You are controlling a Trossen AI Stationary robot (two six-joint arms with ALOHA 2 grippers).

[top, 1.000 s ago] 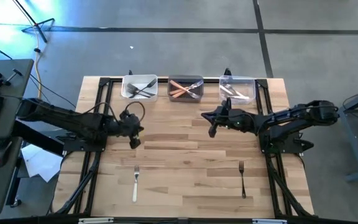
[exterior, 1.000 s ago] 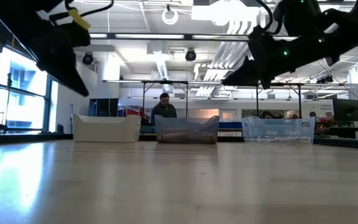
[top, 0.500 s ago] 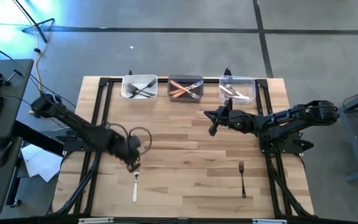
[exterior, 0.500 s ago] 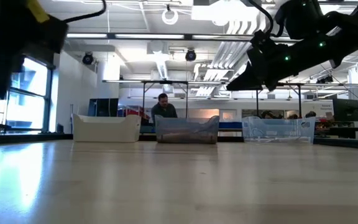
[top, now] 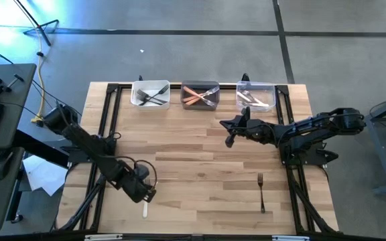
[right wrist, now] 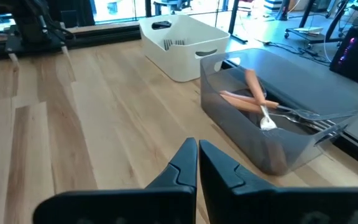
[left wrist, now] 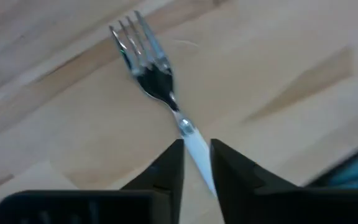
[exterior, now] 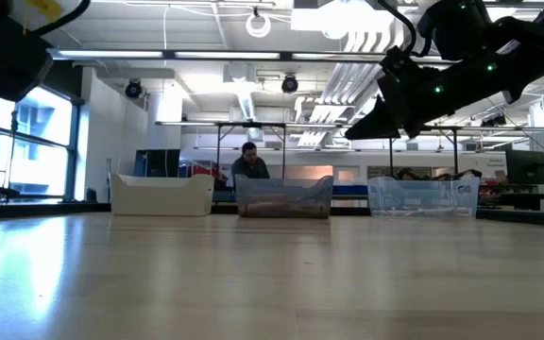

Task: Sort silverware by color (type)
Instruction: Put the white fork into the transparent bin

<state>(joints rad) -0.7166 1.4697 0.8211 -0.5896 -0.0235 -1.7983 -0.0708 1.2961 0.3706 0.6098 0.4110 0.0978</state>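
Sorted so far, as you see from above:
- white bin (top: 151,94): black-handled forks inside.
- dark bin (top: 200,94): orange-handled forks inside, plain in the right wrist view.
- clear bin (top: 256,96): pale-handled forks, count not readable.

Left on the desk (top: 200,154), two items:
- white fork (left wrist: 166,99), near the front edge on the left side. Your left gripper (left wrist: 196,168) is down over it, fingers parted a little with the handle between them; contact is not certain, so count it as straddled, not yet gripped.
- black fork (top: 261,192), near the front edge on the right side, untouched, well apart from both arms.

Arms:
- left: reaching forward and low over the white fork.
- right gripper (top: 228,131): hanging above the desk just in front of the dark and clear bins, fingers closed on nothing, waiting.

Judgement: the task looks mostly done. You have two forks left to lift and drop, presumably white into the clear bin, black into the white bin.
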